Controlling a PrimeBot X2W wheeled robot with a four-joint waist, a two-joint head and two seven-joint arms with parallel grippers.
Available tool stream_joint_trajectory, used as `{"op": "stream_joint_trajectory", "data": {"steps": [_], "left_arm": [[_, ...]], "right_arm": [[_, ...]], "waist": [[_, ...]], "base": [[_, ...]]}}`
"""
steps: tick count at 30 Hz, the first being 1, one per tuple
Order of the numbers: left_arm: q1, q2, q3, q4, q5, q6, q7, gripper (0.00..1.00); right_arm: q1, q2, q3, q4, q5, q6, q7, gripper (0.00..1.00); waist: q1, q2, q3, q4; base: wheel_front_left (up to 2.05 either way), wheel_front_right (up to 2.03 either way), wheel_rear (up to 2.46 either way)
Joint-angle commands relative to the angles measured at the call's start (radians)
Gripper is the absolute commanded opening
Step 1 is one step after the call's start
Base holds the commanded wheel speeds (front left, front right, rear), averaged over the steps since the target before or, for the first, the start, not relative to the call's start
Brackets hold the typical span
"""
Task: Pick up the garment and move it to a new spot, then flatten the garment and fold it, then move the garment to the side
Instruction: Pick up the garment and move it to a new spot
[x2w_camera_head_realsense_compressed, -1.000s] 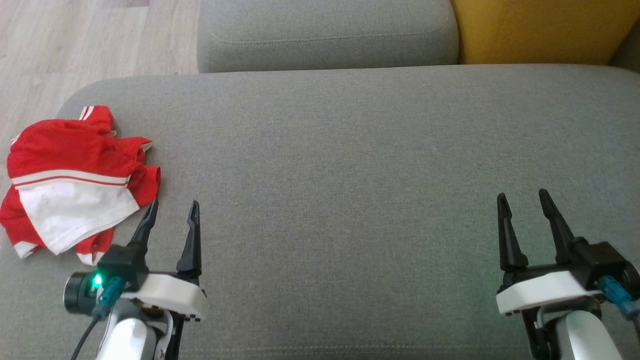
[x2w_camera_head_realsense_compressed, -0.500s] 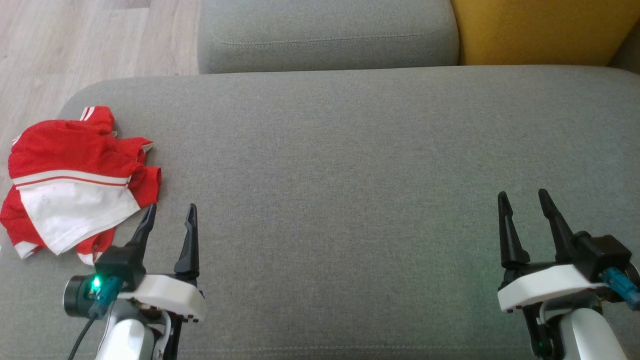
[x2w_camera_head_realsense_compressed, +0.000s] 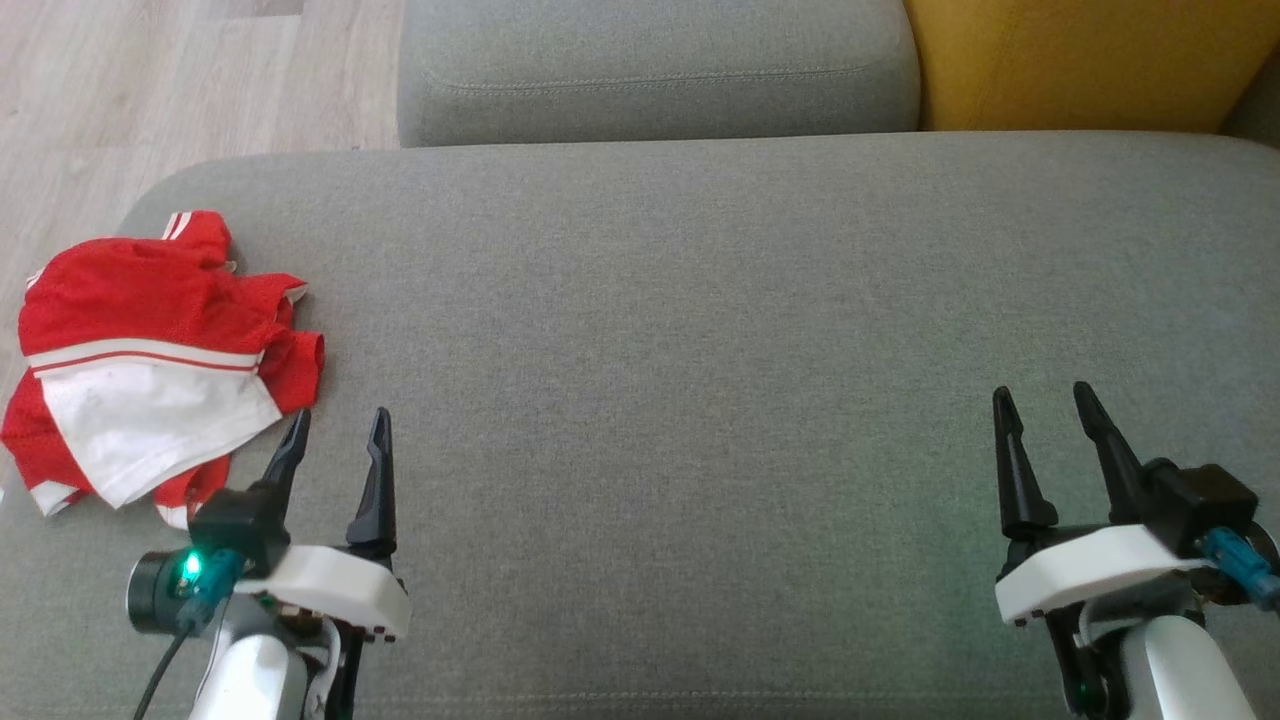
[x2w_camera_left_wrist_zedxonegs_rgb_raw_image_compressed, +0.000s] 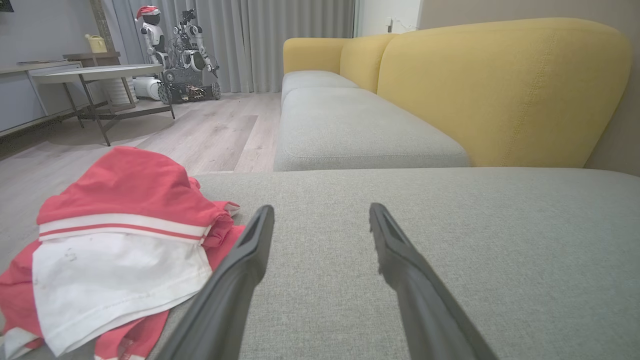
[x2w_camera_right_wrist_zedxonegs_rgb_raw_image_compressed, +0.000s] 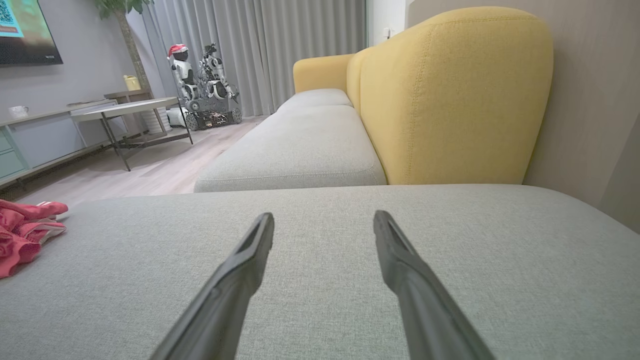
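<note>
The garment (x2w_camera_head_realsense_compressed: 150, 365) is a red and white piece of clothing lying crumpled at the far left end of the grey cushion (x2w_camera_head_realsense_compressed: 700, 320). My left gripper (x2w_camera_head_realsense_compressed: 338, 427) stands open just to the right of it, its fingers empty and apart from the cloth. In the left wrist view the garment (x2w_camera_left_wrist_zedxonegs_rgb_raw_image_compressed: 120, 235) lies left of the left gripper (x2w_camera_left_wrist_zedxonegs_rgb_raw_image_compressed: 320, 212). My right gripper (x2w_camera_head_realsense_compressed: 1040, 402) is open over the cushion's right part, nothing between its fingers. In the right wrist view the right gripper (x2w_camera_right_wrist_zedxonegs_rgb_raw_image_compressed: 324, 220) points along the cushion, with the garment (x2w_camera_right_wrist_zedxonegs_rgb_raw_image_compressed: 25, 230) at the left edge.
A second grey cushion (x2w_camera_head_realsense_compressed: 655, 65) lies beyond the first, with a yellow backrest (x2w_camera_head_realsense_compressed: 1080, 60) at the upper right. Wooden floor (x2w_camera_head_realsense_compressed: 150, 90) shows past the cushion's left end. A low table (x2w_camera_left_wrist_zedxonegs_rgb_raw_image_compressed: 95, 75) and another robot (x2w_camera_left_wrist_zedxonegs_rgb_raw_image_compressed: 175, 55) stand far off in the room.
My left gripper has drawn back slightly toward me. The right gripper and the garment have kept their places.
</note>
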Motion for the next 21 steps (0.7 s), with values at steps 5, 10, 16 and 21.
{"op": "stream_joint_trajectory", "data": {"steps": [5, 10, 16, 21], "left_arm": [[-0.062, 0.006, 0.038, -0.017, 0.004, -0.003, -0.012, 1.0], [-0.065, 0.004, 0.038, -0.009, 0.004, -0.005, -0.012, 1.0], [-0.067, 0.002, 0.04, -0.001, 0.002, -0.006, -0.012, 1.0], [-0.08, 0.002, 0.051, 0.002, -0.005, -0.001, -0.012, 1.0]], "right_arm": [[-0.04, -0.01, 0.017, -0.033, 0.007, 0.008, 0.005, 1.0], [-0.04, -0.01, 0.015, -0.034, 0.003, 0.008, 0.004, 1.0], [-0.04, -0.009, 0.009, -0.034, 0.0, 0.008, 0.002, 1.0], [-0.037, -0.009, 0.003, -0.046, -0.008, 0.008, -0.001, 1.0]], "waist": [[0.0, 0.0, 0.0, 0.001], [0.0, 0.0, 0.001, 0.003], [0.0, 0.0, 0.001, 0.012], [0.0, 0.0, 0.003, 0.063]], "base": [[0.0, 0.0, 0.0], [0.0, 0.0, 0.0], [0.0, 0.0, 0.0], [0.0, 0.0, 0.0]]}}
